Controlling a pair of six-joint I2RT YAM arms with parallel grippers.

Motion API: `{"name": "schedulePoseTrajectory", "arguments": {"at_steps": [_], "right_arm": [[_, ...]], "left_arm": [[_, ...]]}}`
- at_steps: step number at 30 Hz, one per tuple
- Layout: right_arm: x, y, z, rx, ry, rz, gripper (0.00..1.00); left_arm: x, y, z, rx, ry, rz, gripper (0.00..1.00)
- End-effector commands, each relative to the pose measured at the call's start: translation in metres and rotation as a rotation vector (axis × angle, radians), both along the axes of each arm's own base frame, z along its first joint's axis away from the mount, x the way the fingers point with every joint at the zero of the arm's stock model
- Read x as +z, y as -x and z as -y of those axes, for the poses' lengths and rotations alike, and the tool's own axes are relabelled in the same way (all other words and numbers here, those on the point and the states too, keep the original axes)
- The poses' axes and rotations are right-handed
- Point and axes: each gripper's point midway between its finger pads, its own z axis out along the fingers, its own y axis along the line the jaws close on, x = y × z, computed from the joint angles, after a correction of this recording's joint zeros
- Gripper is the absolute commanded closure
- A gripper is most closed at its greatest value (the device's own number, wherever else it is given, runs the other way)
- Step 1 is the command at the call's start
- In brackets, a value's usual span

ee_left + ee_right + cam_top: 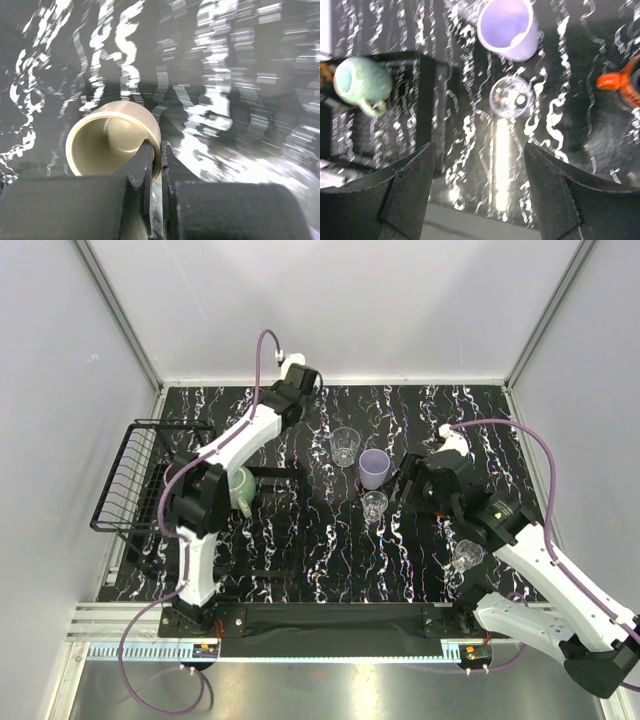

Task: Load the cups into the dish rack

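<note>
Standing mid-table in the top view, the lavender cup [374, 468] is flanked by a tall clear glass [345, 445] just to its left and a small glass [375, 505] just nearer the arm bases; the dish rack [130, 480] is seen well to its left, the teal mug [240, 490] inside its tray frame. In the left wrist view the left gripper [157, 150] is clenched on the olive-beige mug [112, 137] — one finger inside the rim, one outside. In the right wrist view the right gripper [477, 150] is spread wide, nothing grasped

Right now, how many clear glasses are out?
3: large clear glass beyond the lavender plastic cup; small clear glass before it; third clear glass by the right arm. Arms may hide more.
</note>
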Motion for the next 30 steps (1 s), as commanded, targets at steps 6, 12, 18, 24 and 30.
{"name": "schedulePoseTrajectory", "arguments": {"at_steps": [6,12,18,24,30], "right_arm": [[0.029,0.039,-0.019,0.082,-0.259,-0.043,0.22],[0.056,0.073,-0.045,0.215,-0.532,-0.086,0.22],[0.088,0.093,-0.087,0.421,-0.902,-0.133,0.23],[0.107,0.1,-0.102,0.533,-1.091,-0.162,0.25],[0.128,0.112,-0.127,0.602,-1.119,-0.158,0.26]], "left_arm": [[0.162,0.074,0.065,-0.222,0.342,0.332,1.0],[0.227,0.166,0.076,-0.489,0.638,0.507,1.0],[0.256,0.267,0.082,-0.846,0.87,0.624,1.0],[0.259,0.328,0.072,-0.984,1.013,0.697,1.0],[0.264,0.352,0.064,-1.019,1.037,0.75,1.0]]}}
